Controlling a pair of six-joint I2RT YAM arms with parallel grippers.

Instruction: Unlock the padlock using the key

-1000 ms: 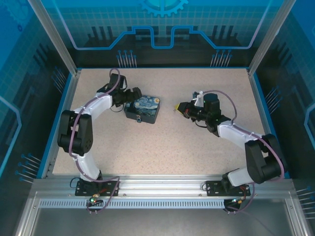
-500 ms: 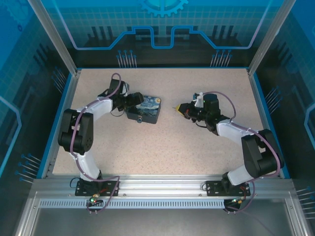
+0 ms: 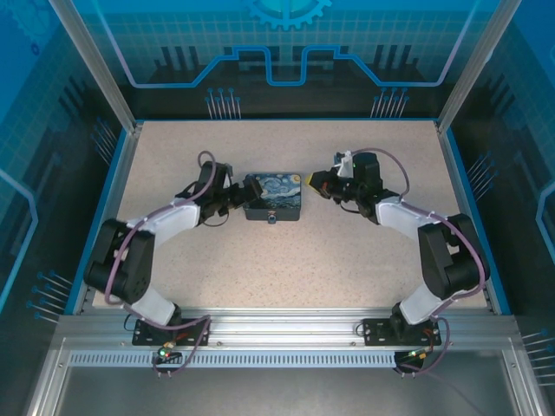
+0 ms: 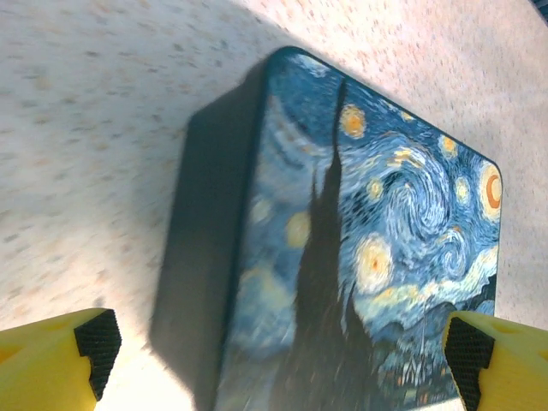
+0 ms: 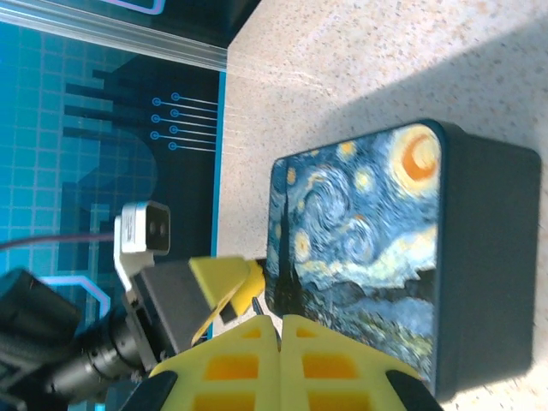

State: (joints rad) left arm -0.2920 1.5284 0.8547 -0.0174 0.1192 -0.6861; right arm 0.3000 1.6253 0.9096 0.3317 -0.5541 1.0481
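The tiny dark padlock (image 3: 271, 219) sits near the middle of the top picture and touches the lower edge of the starry-night tin (image 3: 274, 195). The tin lies flat on the speckled counter (image 3: 286, 260). The left end effector (image 3: 235, 198) is just left of the tin. It is released, with its yellow fingers (image 4: 60, 364) spread wide. The right end effector (image 3: 310, 182) is by the tin's upper right corner, clenched tight. I cannot tell if it pinches anything.
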